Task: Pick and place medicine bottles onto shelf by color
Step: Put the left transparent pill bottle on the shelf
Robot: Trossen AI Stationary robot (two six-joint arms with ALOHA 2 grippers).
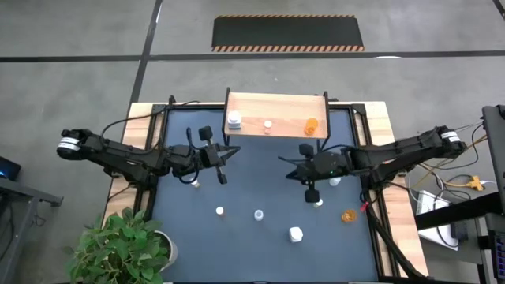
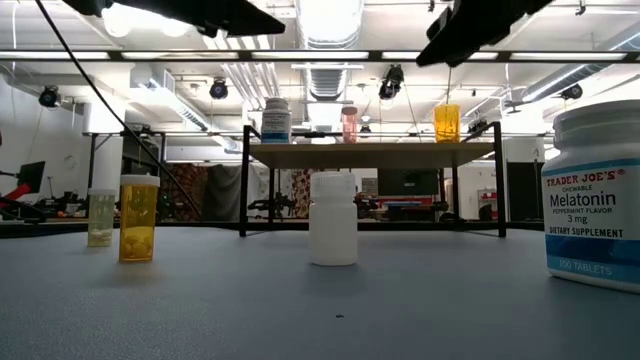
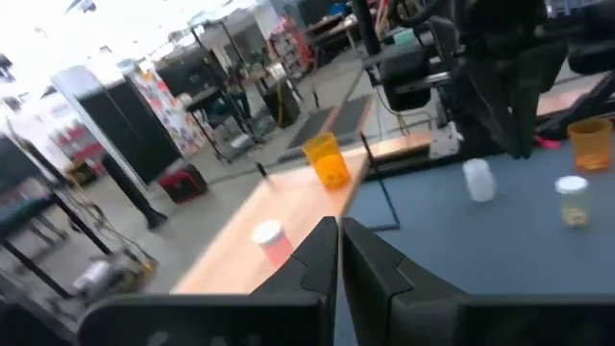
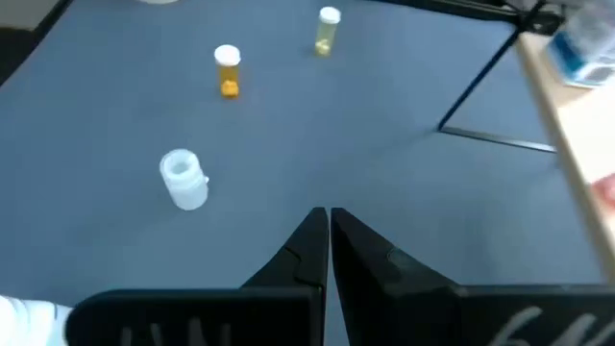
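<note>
The light-wood shelf (image 1: 276, 106) stands at the mat's far edge on black legs (image 2: 244, 180). A white bottle (image 1: 234, 121), a small pinkish one (image 1: 268, 125) and an orange one (image 1: 311, 125) stand on it. More bottles stand upright on the blue mat: white-capped ones (image 1: 219, 211) (image 1: 258, 214), a larger white one (image 1: 295, 233) and an orange one (image 1: 348, 214). My left gripper (image 1: 235, 150) (image 3: 338, 231) is shut and empty, above the mat left of centre, pointing level toward the shelf's right part. My right gripper (image 1: 282, 160) (image 4: 327, 216) is shut and empty right of centre, tilted down over the mat.
A potted plant (image 1: 126, 244) stands at the near left corner. Cables run along the wooden table border (image 1: 379, 118). In the low view a large white Melatonin bottle (image 2: 595, 195) stands close at the right, with a white bottle (image 2: 333, 232) and an amber one (image 2: 138, 217) farther off.
</note>
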